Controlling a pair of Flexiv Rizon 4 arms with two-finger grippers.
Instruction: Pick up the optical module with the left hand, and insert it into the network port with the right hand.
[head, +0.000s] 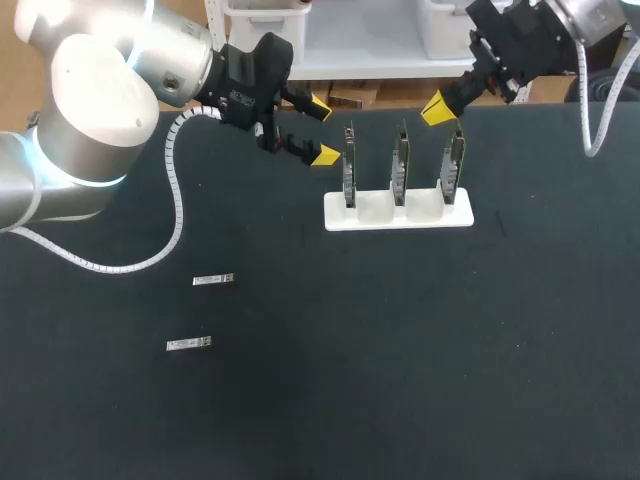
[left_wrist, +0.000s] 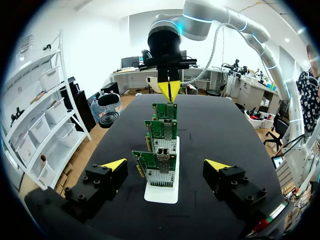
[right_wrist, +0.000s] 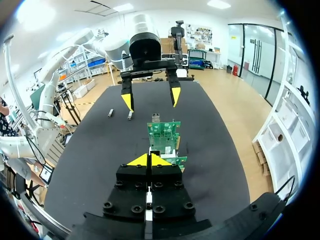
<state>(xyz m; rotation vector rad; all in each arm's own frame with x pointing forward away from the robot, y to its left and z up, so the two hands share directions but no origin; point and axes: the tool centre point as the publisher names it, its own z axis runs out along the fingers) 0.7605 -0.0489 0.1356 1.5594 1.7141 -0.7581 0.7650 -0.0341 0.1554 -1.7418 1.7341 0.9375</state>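
Note:
Two small silver optical modules lie flat on the black table, left of middle; from the right wrist they show as module and module far ahead. Three green network cards stand upright in a white stand. My left gripper hangs open just left of the leftmost card, nothing between its fingers; from its wrist the gripper faces the nearest card's broad green face. My right gripper is shut, with nothing seen in it, above and behind the rightmost card.
The white stand's base runs away from the left gripper, cards in a row between the two grippers. The left arm's white cable loops over the table at the left. Bare black tabletop spreads across the front and right.

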